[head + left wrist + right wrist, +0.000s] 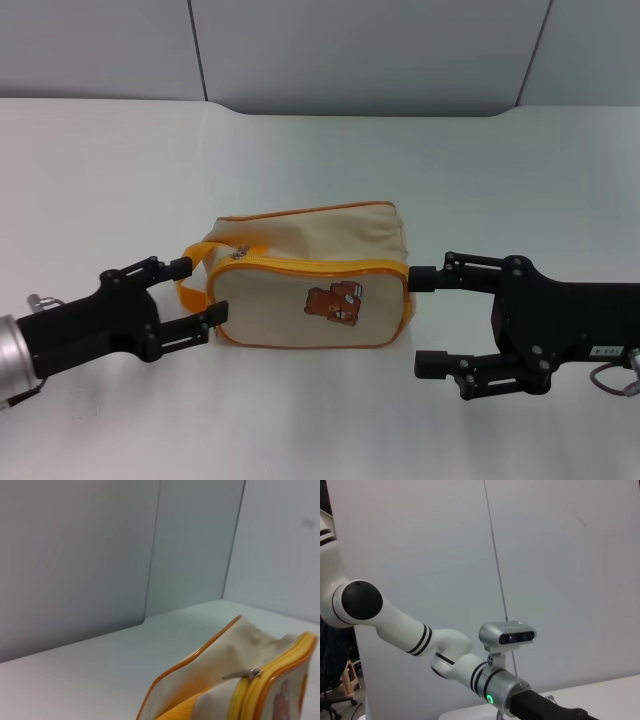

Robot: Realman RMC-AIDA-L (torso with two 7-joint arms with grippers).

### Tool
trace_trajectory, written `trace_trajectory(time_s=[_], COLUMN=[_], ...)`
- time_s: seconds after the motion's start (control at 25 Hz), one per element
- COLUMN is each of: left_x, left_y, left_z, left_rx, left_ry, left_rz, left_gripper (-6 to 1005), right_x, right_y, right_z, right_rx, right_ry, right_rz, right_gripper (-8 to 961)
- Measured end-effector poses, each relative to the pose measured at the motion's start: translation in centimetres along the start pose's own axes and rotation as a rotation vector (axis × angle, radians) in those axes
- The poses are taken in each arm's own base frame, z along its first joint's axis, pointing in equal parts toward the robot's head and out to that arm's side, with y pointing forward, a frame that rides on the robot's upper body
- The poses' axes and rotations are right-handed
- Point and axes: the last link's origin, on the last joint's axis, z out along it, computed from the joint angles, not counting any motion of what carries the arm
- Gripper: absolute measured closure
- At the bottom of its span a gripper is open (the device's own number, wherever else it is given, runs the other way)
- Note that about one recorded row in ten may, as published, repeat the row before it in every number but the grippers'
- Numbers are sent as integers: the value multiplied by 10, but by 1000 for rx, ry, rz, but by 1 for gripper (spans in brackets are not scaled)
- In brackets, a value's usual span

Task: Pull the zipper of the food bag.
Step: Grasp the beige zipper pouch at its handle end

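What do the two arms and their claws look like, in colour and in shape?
Both claws, the left claw and the right claw, are black, angular, with two flat fingers on linked bars. The left one joins a silver metal cylinder. The right one has a small white label and a grey cable. In the right wrist view, the left arm is white with black bands, a green light and a grey camera.

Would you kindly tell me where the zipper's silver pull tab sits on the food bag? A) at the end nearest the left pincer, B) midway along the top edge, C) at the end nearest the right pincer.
A: the pull tab lies at the food bag's strap end, beside the open left pincer.
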Motion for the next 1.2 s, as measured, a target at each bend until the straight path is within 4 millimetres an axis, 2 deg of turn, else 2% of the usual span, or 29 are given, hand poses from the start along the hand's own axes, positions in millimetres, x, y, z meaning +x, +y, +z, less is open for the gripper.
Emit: trace_trajectory(time_s=[0.24, 0.48, 0.88, 1.2], left_x=[-6, -4, 3, 10], left_y=[3, -3, -2, 3], left_z=[21, 29, 37, 36], left_rx=[11, 36, 3, -46], left_ry=[-14, -35, -27, 6], left_rz=[31, 45, 61, 118], left_gripper=[199, 202, 649, 791], right_x=[0, 1, 2, -8], right_y=[0, -1, -3, -19], right_z=[0, 2, 3, 2], right_rx=[1, 8, 26, 150], right_ry=[0, -1, 6, -81], right_rz=[0, 2, 2, -57], right_gripper=[119, 120, 119, 119])
